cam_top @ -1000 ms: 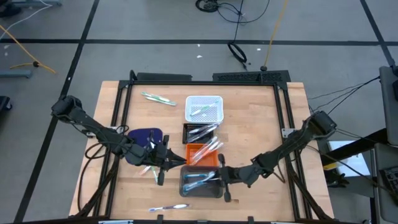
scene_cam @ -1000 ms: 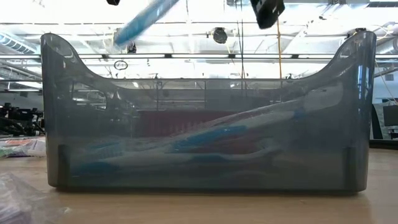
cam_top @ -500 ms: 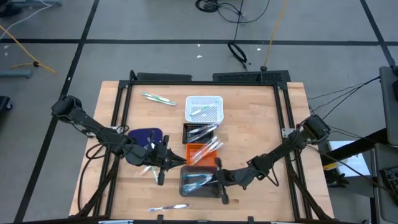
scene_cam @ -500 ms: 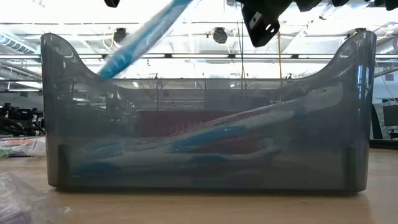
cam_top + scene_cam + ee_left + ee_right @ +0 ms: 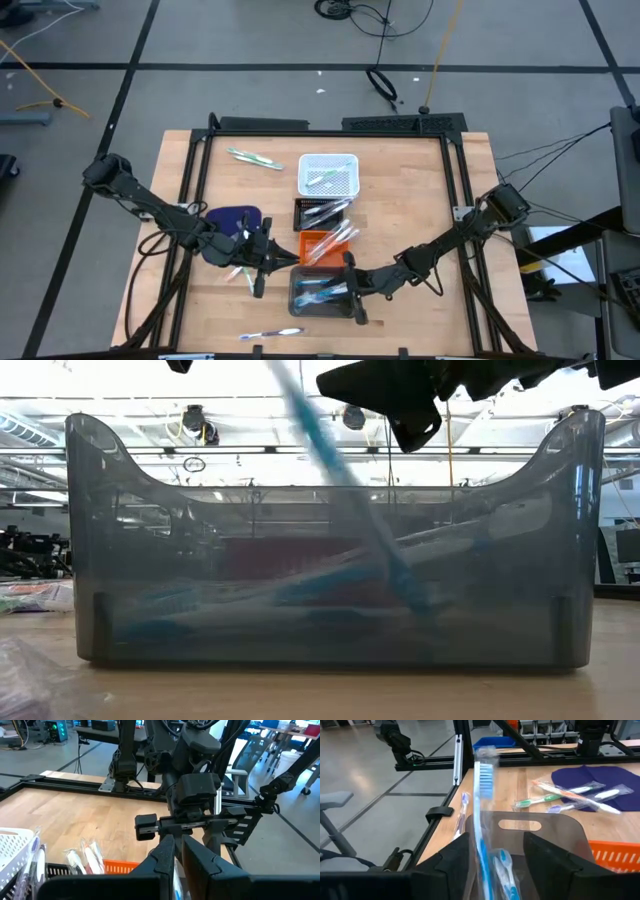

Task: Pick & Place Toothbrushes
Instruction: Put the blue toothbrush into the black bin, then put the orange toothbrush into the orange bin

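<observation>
My right gripper (image 5: 348,290) hangs open over the right end of the smoky grey bin (image 5: 322,293). A blue toothbrush in a clear wrapper (image 5: 481,810) stands slanted between its spread fingers. The brush's bristle head (image 5: 484,765) sticks up past the bin's rim and its lower end (image 5: 412,598) is down inside the bin. Other blue toothbrushes (image 5: 330,582) lie on the bin's floor. My left gripper (image 5: 272,262) waits beside the dark blue mat (image 5: 237,220), fingers together (image 5: 177,852). My right gripper has its fingers spread on either side of the blue toothbrush. The brush's handle (image 5: 481,850) runs close along one finger (image 5: 455,862). I cannot tell whether they touch. The brush leans with its lower end inside the grey bin.
An orange bin (image 5: 325,245), a black bin (image 5: 322,212) and a white basket (image 5: 328,173) stand in a row behind the grey bin. Loose toothbrushes lie on the mat (image 5: 580,792), beside it (image 5: 238,272), at the far left (image 5: 255,158) and by the near edge (image 5: 268,333).
My right gripper has moved toward the table's left and come lower over the grey bin. The blue toothbrush, which slanted above the bin with its head lowest, has tipped over. Its handle end now reaches down into the bin and its head points up.
</observation>
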